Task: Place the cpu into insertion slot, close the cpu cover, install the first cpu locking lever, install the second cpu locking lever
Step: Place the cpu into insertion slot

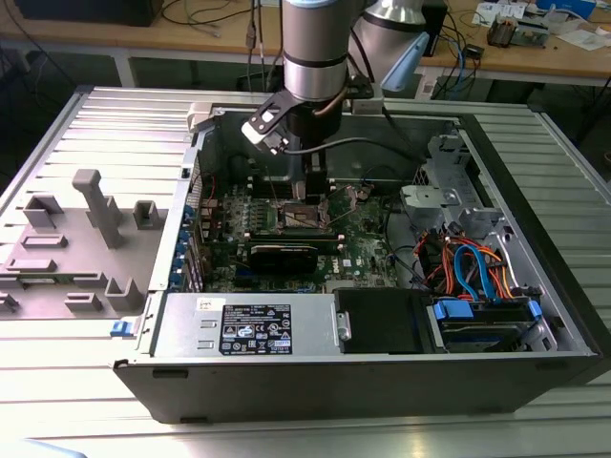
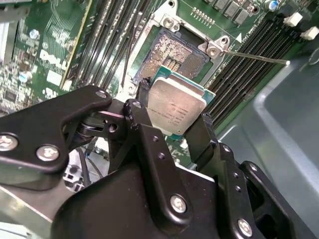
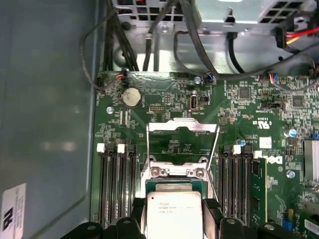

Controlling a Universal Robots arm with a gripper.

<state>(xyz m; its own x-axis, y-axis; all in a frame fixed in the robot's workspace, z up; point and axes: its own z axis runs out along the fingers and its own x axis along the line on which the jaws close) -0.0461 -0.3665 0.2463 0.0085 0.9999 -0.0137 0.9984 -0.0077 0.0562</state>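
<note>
My gripper (image 2: 173, 115) is shut on the cpu (image 2: 177, 104), a flat square chip with a dull silver top, one black finger (image 2: 137, 112) on each of two opposite edges. The chip hangs tilted just above the insertion slot (image 2: 172, 50), whose dark pin field lies bare inside its silver rim. In the first wrist view the cpu (image 3: 173, 213) covers most of the socket, and the cpu cover (image 3: 182, 127) stands swung open beyond it. A thin locking lever (image 2: 256, 56) sticks out free from a socket corner. In the exterior view the gripper (image 1: 313, 189) reaches down into the open computer case over the green board.
Long black memory slots (image 3: 115, 184) flank the socket on both sides, one holding a green module (image 3: 257, 186). A long black card (image 1: 282, 254) lies near the socket. Cables (image 1: 468, 267), a drive cage and the power supply (image 1: 248, 324) crowd the case. A grey fixture (image 1: 91, 205) stands at the exterior view's left.
</note>
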